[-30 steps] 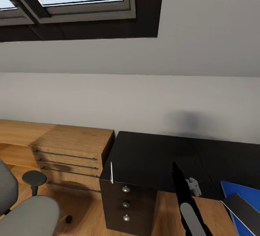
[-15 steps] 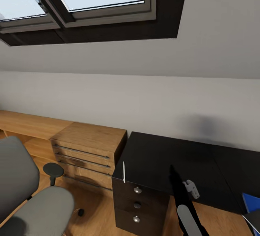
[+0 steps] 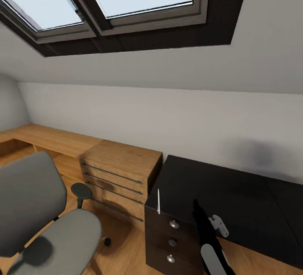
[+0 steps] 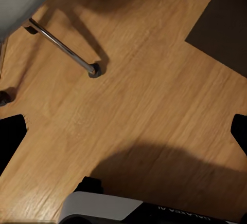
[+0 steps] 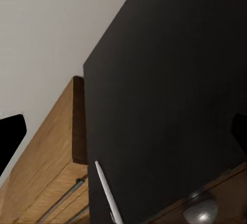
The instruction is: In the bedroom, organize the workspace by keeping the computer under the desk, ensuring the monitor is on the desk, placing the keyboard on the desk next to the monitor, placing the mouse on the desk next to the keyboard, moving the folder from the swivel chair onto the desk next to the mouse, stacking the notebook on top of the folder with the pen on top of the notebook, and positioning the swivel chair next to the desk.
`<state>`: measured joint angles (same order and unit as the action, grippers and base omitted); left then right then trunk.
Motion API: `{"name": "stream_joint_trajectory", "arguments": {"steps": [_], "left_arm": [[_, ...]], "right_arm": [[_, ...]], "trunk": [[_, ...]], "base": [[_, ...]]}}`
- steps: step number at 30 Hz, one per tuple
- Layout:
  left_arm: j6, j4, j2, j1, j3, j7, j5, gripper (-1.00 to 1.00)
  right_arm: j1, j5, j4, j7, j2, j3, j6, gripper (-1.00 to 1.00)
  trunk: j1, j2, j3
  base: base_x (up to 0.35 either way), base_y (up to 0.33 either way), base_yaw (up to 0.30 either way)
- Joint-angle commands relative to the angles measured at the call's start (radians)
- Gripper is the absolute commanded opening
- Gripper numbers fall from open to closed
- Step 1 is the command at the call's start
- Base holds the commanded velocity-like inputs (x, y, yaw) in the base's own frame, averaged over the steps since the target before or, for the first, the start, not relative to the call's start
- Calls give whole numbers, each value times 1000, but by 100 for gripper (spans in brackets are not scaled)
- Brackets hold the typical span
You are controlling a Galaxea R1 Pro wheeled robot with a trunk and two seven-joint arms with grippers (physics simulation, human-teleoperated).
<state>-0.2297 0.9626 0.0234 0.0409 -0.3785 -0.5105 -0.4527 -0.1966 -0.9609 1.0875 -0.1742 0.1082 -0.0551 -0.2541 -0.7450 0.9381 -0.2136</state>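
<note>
The black-topped desk [image 3: 227,195] stands at the lower right, its dark drawer unit [image 3: 168,241] with round silver knobs under its left end. A thin white pen [image 3: 158,201] lies at the desk's left front edge and shows again as the pen [image 5: 108,193] in the right wrist view. My right gripper [image 5: 123,131] is open above that desk corner, holding nothing. Its dark arm [image 3: 206,237] rises from the bottom edge. The grey swivel chair [image 3: 59,241] sits at the lower left. My left gripper [image 4: 123,136] hangs open over the wood floor near the chair's chrome leg [image 4: 62,44].
A low light-wood cabinet [image 3: 120,170] with bar handles stands against the desk's left side. A wooden ledge [image 3: 50,136] runs along the grey wall behind it. A dark-framed skylight [image 3: 126,1] sits in the sloped wall above. The dark drawer unit stands on the floor.
The head view has swung to the left, so more of the swivel chair shows. The blue folder and the dark notebook at the right edge have left the picture. The pen lies where it was.
</note>
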Motion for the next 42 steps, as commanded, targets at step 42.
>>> {"name": "stream_joint_trajectory", "arguments": {"steps": [42], "left_arm": [[-3, 2, 0, 0, -6, -6, -6, 100]], "right_arm": [[-1, -10, -16, -4, 5, -7, -3, 100]], "trunk": [[0, 1, 18]], "base": [[0, 0, 244]]}}
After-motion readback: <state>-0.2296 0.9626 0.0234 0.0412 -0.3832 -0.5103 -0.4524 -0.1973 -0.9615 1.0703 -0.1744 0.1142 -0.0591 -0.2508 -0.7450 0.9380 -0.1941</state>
